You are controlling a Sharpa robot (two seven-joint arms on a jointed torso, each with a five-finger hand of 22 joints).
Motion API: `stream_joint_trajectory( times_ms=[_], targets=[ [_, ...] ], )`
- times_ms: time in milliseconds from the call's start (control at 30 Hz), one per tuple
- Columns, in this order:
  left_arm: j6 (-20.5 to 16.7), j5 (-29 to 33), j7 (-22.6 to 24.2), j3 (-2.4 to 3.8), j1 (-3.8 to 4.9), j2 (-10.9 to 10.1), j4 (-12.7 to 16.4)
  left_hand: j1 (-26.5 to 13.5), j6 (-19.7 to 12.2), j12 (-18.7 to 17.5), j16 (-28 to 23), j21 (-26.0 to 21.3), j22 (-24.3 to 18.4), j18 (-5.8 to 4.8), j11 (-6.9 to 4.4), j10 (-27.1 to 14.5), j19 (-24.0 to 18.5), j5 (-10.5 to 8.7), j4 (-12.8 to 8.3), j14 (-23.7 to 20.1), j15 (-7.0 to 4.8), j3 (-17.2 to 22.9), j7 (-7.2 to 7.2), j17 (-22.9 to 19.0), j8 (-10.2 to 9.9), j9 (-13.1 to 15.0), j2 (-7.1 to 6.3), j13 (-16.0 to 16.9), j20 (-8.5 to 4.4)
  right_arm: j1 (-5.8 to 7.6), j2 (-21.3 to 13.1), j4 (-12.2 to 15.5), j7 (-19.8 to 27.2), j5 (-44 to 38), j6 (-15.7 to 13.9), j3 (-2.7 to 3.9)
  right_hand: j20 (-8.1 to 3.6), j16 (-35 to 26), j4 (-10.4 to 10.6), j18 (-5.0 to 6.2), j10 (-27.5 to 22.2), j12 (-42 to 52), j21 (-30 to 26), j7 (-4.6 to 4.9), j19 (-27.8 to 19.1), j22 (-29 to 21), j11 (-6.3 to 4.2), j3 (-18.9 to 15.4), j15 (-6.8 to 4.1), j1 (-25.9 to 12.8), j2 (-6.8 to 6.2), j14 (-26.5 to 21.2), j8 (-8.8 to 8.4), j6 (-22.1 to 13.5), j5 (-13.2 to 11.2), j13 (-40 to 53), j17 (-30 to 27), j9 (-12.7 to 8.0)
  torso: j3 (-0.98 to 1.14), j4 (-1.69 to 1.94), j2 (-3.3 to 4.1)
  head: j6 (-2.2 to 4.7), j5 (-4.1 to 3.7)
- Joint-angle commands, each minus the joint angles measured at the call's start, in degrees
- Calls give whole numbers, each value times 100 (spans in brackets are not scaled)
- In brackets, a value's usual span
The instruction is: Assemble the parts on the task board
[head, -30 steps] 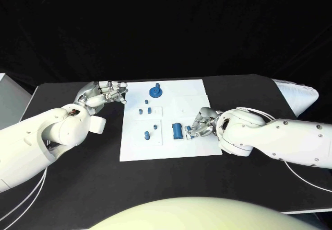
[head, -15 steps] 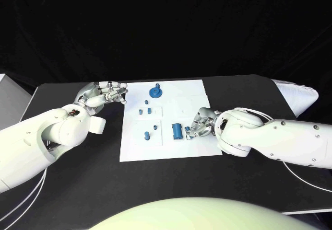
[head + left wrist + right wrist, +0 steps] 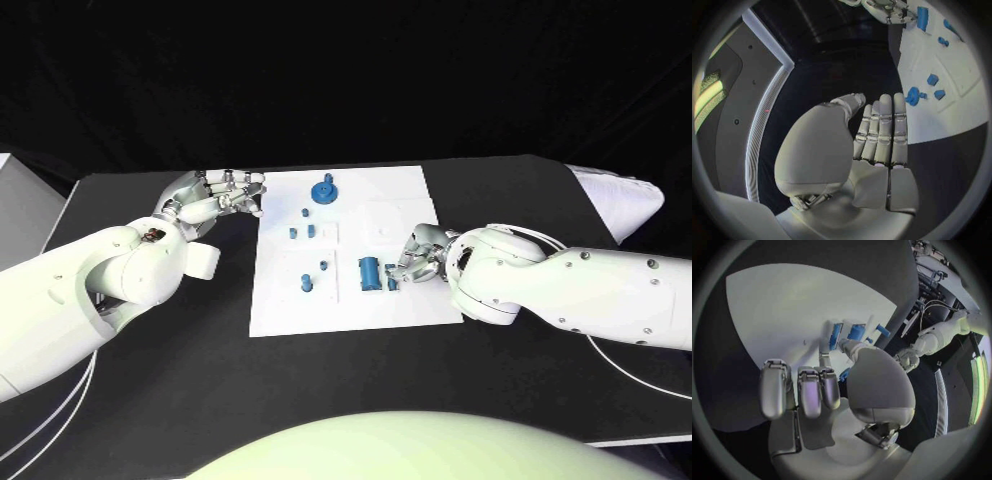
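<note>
The white task board (image 3: 411,205) lies mid-table with several blue parts on it, among them a round gear-like part (image 3: 326,190) at the far end and a blue cylinder (image 3: 369,272) lying on its side. My right hand (image 3: 417,254) hovers over the board's right side. Its thumb and one finger reach to a small blue part beside the cylinder (image 3: 856,332). The small blue part (image 3: 391,283) sits close to its fingers, between the thumb and the curled fingers (image 3: 844,374). My left hand (image 3: 216,195) hovers off the board's far left corner, fingers straight and side by side (image 3: 879,132), holding nothing.
A white box (image 3: 18,205) stands at the table's left edge and a white object (image 3: 620,195) at the right edge. Bare black table lies in front of the board.
My right hand has edged slightly toward the far side, but the small blue part stayed in place. The left hand has barely moved.
</note>
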Motion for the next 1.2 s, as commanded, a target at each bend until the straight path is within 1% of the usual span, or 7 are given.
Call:
stream_joint_trajectory(
  times_ms=[33,200,633,867,967,1133,1200],
  targets=[
    [94,-4,19,4,-4,6,16,1,-31,30,25,-39,-6,76,5,-17,30,23,33,1,-26,10,7,7,15,-5,19,5,-1,-5,9,10,37,-29,-23,-1,3,36,13,-43,595,20,-16,24,447,1074,-32,-102,-13,-166,8,598,-16,38,-199,1510,1509,-23,3,-4,-1,-1,-3],
    [91,-6,15,4,-4,9,10,1,-31,30,25,-39,-6,76,5,-17,30,23,33,1,-26,10,7,7,15,-5,19,5,-1,-10,-12,52,100,-17,-110,-1,2,36,18,-41,595,20,-24,16,447,1076,-37,-302,-16,-292,38,598,-12,46,-401,1510,1509,-57,4,0,-1,-1,-1],
    [85,-9,20,4,-4,16,-2,-4,-35,38,26,-46,-10,75,8,-36,31,24,42,-1,-24,10,8,10,15,-8,20,8,0,-29,-221,149,239,-15,-125,0,-2,36,-1,-40,595,20,-30,6,448,1078,-45,-467,-24,-215,35,598,-6,44,-437,1510,1509,-82,0,0,-5,29,2],
    [62,-4,81,4,-5,22,-8,-4,-36,42,26,-48,-11,74,8,-44,32,24,44,-2,-24,9,9,11,15,-9,19,9,0,-39,-404,184,582,128,-477,2,-1,30,-1,-24,595,20,-123,24,434,1049,-33,-627,-18,21,8,595,-25,-11,-461,1510,1496,-119,8,-13,-10,65,5],
    [28,20,156,4,-5,26,-26,-7,-36,44,26,-50,-12,74,9,-45,32,23,47,-3,-23,8,9,12,16,-9,18,9,0,-40,-522,172,1063,459,-889,8,12,3,2,-7,595,20,-227,66,417,1014,-1,-712,6,180,5,583,-73,-118,-406,1510,1441,-153,4,-11,-20,93,-7],
    [-81,117,337,4,-4,62,-101,-22,-32,56,26,-57,-16,72,8,-43,31,21,61,-5,-20,1,6,13,20,-9,17,13,3,-30,-613,-103,2764,1775,-1622,26,65,-43,-23,39,551,-78,-510,159,367,918,80,-672,72,548,72,561,-192,-325,-286,1463,1347,-232,-1,-19,-78,170,-6],
    [-144,156,407,4,-4,93,-152,-32,-30,64,24,-65,-21,71,7,-44,28,19,71,-9,-18,-3,3,14,23,-8,15,16,5,-24,-592,-294,3520,2510,-1787,37,96,-177,-59,136,379,-433,-1085,200,263,710,117,-568,102,762,59,498,-225,-390,-235,1293,1090,-257,-2,-21,-100,227,7]
  ],
)
